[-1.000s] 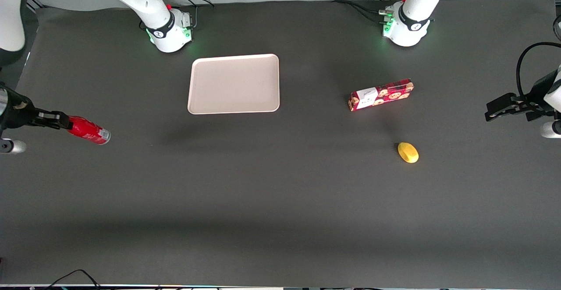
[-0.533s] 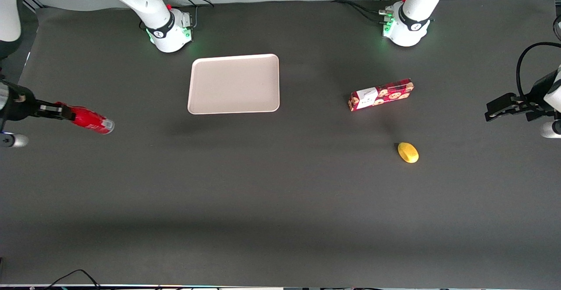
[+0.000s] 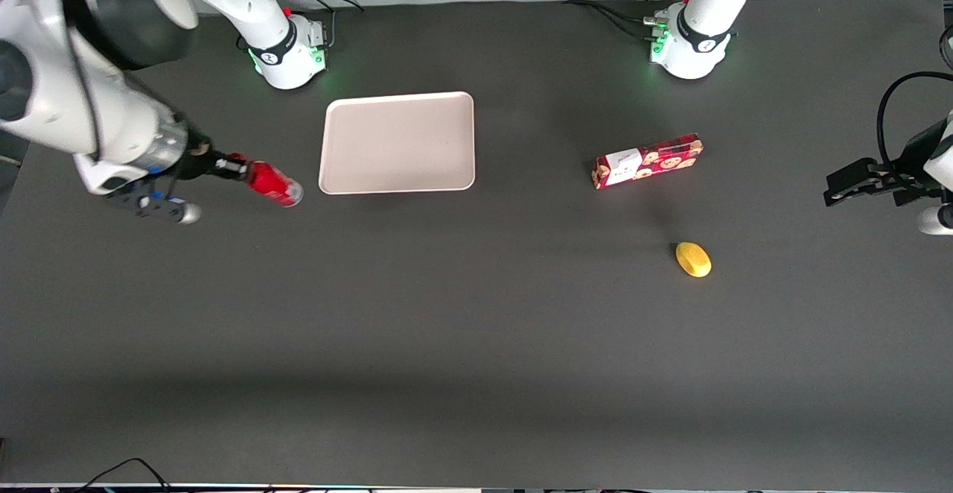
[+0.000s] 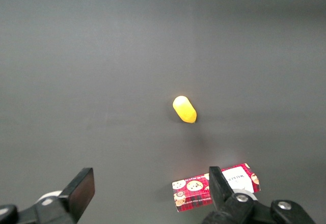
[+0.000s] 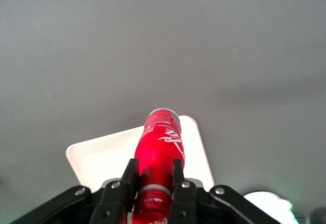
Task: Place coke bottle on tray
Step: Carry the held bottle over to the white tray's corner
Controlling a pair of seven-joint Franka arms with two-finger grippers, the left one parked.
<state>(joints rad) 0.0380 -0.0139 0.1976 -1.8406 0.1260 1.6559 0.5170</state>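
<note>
My right gripper (image 3: 237, 169) is shut on the neck end of the coke bottle (image 3: 274, 184), a small glossy red bottle held nearly upright above the table, silvery base pointing down. The pale beige-pink tray (image 3: 397, 143) lies flat a short way from the bottle's base, toward the parked arm's end. In the right wrist view the fingers (image 5: 128, 175) clamp both sides of the bottle (image 5: 160, 145), and the tray (image 5: 102, 155) shows just past it.
A long red cookie box (image 3: 647, 161) and a yellow lemon-like object (image 3: 693, 259) lie toward the parked arm's end of the table; both show in the left wrist view, box (image 4: 204, 193) and yellow object (image 4: 184, 109). Two arm bases stand at the table's back edge.
My right gripper has carried the bottle from the working arm's end of the table toward the tray, and slightly farther from the front camera. The arm's body has swung into view.
</note>
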